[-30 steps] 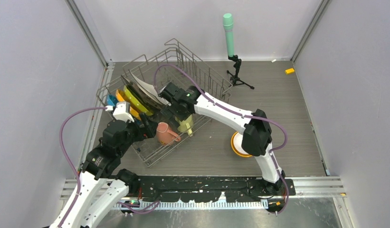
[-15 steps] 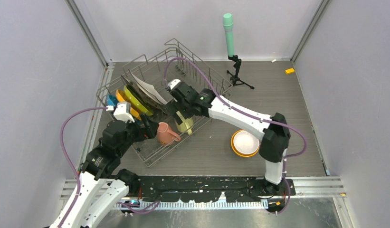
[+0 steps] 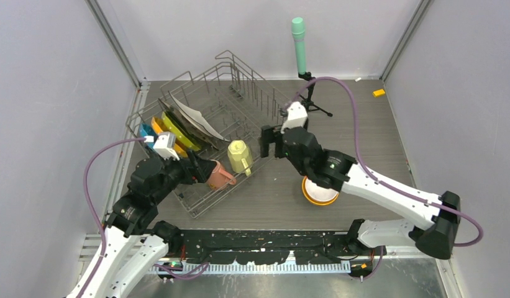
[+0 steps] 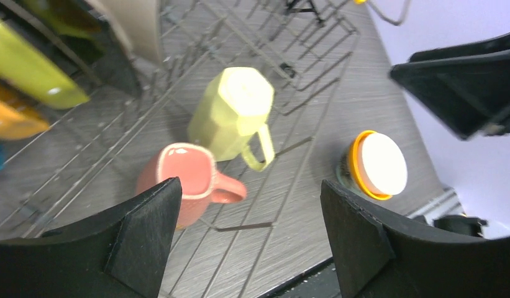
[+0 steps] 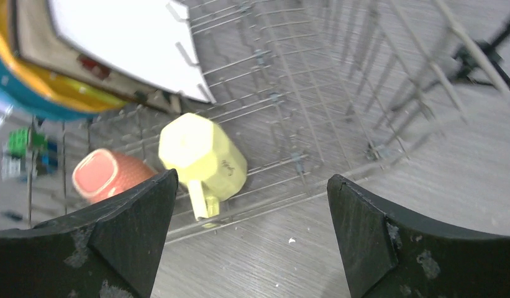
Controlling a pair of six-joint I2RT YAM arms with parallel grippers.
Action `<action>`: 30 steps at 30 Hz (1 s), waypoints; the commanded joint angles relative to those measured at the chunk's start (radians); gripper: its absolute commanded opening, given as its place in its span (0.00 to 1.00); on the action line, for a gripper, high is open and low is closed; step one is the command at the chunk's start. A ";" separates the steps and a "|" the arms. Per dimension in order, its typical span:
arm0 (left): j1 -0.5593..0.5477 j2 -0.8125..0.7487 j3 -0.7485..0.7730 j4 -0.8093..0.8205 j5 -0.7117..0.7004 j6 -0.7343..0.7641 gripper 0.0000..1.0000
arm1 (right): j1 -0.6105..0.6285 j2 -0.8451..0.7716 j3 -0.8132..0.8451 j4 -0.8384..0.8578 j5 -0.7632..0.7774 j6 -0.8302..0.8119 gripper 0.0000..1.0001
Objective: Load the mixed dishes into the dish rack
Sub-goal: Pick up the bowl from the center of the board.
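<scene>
Moved: right gripper (image 3: 269, 143) is withdrawn from the dish rack (image 3: 264, 93), yellow mug (image 3: 240, 156) left inside. Its fingers and the left gripper (image 4: 249, 230) fingers are spread, empty. Plates (image 3: 177, 127) and mugs are racked; stacked bowls (image 3: 317, 192) are left on the desk (image 3: 364, 136).

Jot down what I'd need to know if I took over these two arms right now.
Left gripper: open, hovering by the pink mug.
Right gripper: open, empty, near the pale-yellow faceted mug.
Done: both mugs, the round coloured plates and the white square plate sit in the grey wire dish rack.
Left: the orange bowl with the white bowl nested inside, on the table beside the rack.
</scene>
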 commanded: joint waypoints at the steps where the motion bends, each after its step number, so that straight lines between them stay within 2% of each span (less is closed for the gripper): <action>1: -0.002 0.022 -0.001 0.195 0.211 -0.012 0.83 | -0.002 -0.133 -0.185 0.004 0.319 0.308 0.96; 5: -0.006 0.084 0.030 0.220 0.291 0.001 0.83 | -0.001 -0.257 -0.302 -0.159 0.417 0.544 0.95; 9: -0.021 0.108 0.044 0.239 0.297 0.038 0.83 | -0.001 -0.369 -0.372 -0.254 0.418 0.643 0.93; 15: -0.051 0.156 0.065 0.251 0.288 0.068 0.82 | -0.002 -0.479 -0.413 -0.378 0.459 0.701 0.90; 23: -0.113 0.194 0.008 0.311 0.224 0.067 0.81 | -0.002 -0.495 -0.395 -0.695 0.483 0.879 0.77; 28: -0.159 0.220 0.011 0.334 0.211 0.091 0.81 | -0.002 -0.519 -0.439 -0.788 0.422 0.992 0.70; 30: -0.172 0.222 0.013 0.332 0.199 0.096 0.82 | 0.000 -0.543 -0.465 -0.796 0.392 1.002 0.64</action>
